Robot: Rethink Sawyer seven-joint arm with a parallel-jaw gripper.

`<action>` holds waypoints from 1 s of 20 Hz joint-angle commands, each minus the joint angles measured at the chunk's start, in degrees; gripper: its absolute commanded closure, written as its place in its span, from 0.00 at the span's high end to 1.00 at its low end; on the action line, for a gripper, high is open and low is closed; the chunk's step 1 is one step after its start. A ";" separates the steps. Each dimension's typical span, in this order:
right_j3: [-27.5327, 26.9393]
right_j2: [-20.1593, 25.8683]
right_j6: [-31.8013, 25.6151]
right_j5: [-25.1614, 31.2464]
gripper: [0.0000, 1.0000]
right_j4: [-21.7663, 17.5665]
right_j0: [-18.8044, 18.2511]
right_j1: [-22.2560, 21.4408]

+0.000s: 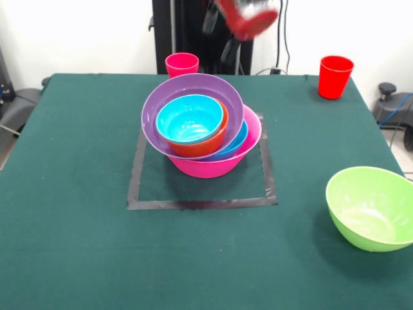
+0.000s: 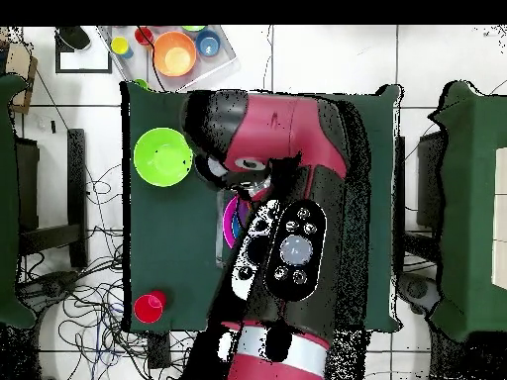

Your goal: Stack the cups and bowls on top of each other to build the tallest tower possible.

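Tower (image 1: 201, 129), nested inside the taped square (image 1: 200, 204) on the counter (image 1: 64, 194): pink bowl (image 1: 213, 165) as base, purple bowl (image 1: 192, 87) tilted; lime bowl (image 1: 371, 206) and red cup (image 1: 335, 76) apart, unstacked; gripper (image 1: 248, 16) overhead, blurred, fingers open

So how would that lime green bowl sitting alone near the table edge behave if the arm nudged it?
The lime green bowl looks like thin glossy plastic, so probably light and inclined to slide on the green cloth. Its rounded underside suggests it may rock or tilt rather than stay flat. It sits close to the table's edge, so a push outward could well send it off.
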 commanded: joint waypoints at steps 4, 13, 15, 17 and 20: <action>-1.26 6.23 9.33 -9.73 1.00 6.79 1.96 -0.93; -0.41 3.17 19.28 -29.10 1.00 11.14 6.77 7.46; -1.24 2.06 20.60 -30.95 1.00 11.97 7.48 9.41; -2.00 1.15 21.88 -31.95 1.00 13.35 8.09 11.09; -3.66 0.17 22.07 -31.87 1.00 14.49 8.86 13.17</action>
